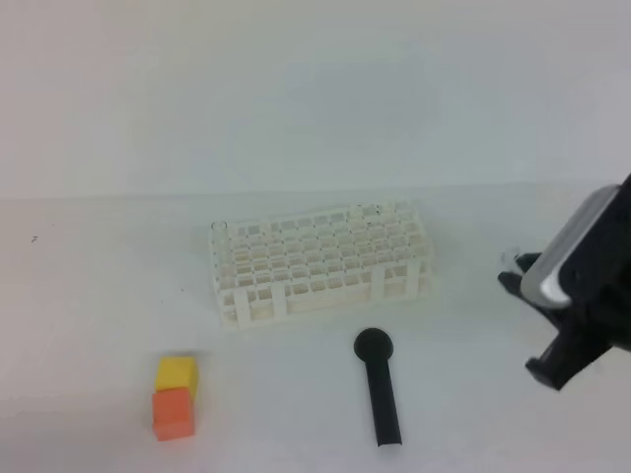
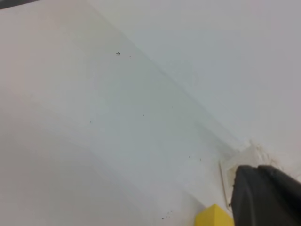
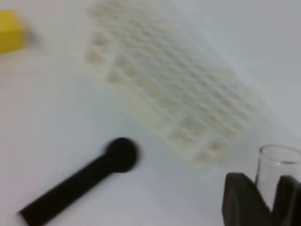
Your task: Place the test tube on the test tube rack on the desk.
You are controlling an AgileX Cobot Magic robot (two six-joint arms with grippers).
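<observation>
1. Right gripper (image 3: 272, 195) grasps the test tube (image 3: 277, 167): in the right wrist view the clear tube stands between the two dark jaws, open rimmed mouth up above them. Lower part hidden by the jaws.
2. Tube location: off the table (image 1: 89, 296), up in the right gripper (image 1: 518, 268) at the right edge of the exterior view, well right of the test tube rack (image 1: 320, 258). In that view only a small pale bit shows at the gripper tip; the tube itself is too faint to make out.
3. Orientation: long axis roughly upright relative to the gripper in the wrist view, mouth toward the top of frame, closed end presumably down behind the jaws. True tilt relative to the table can't be told.
4. Handling, judged: thin glass, so light, stiff, slick, fragile. Squeezing hard risks a crack; a loose hold risks slip. Best held on the body below the rim, as it appears now.
5. The rack's holes are small, so the tube should go in near vertical, closed end first.
6. Left gripper (image 2: 265, 197): jaws clenched, nothing held, out of the exterior view with the yellow cube (image 2: 214, 216) some way off beyond it.
7. Other items: black round-headed stick (image 1: 380, 389) lying in front of the rack; yellow cube (image 1: 177, 372) touching the orange cube (image 1: 173, 414) front left.
8. Rack sits slightly angled; wrist view blurred.
</observation>
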